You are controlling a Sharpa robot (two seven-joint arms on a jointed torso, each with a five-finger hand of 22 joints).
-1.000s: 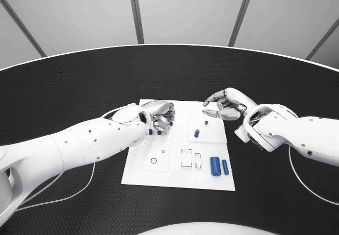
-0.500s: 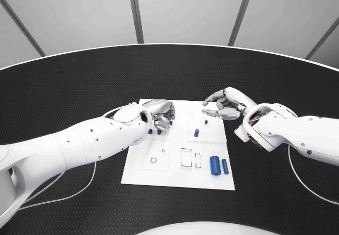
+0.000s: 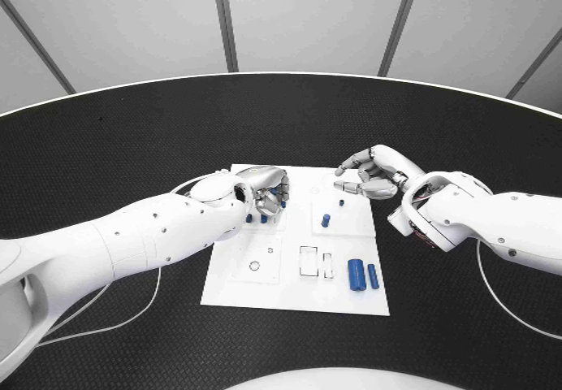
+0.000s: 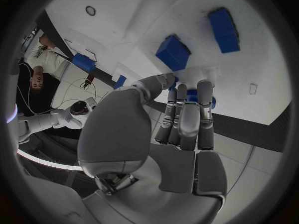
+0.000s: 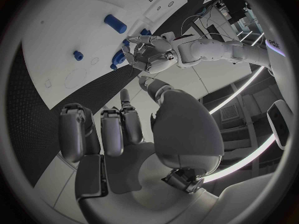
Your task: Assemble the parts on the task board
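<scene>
While both arms reach in over the task board, the left hand hovers over its far left part with fingers curled around a small blue part; whether it grips it, I cannot tell. At the far right edge, the right hand is loosely curled, holding nothing. Two blue cylinders lie near right.
</scene>
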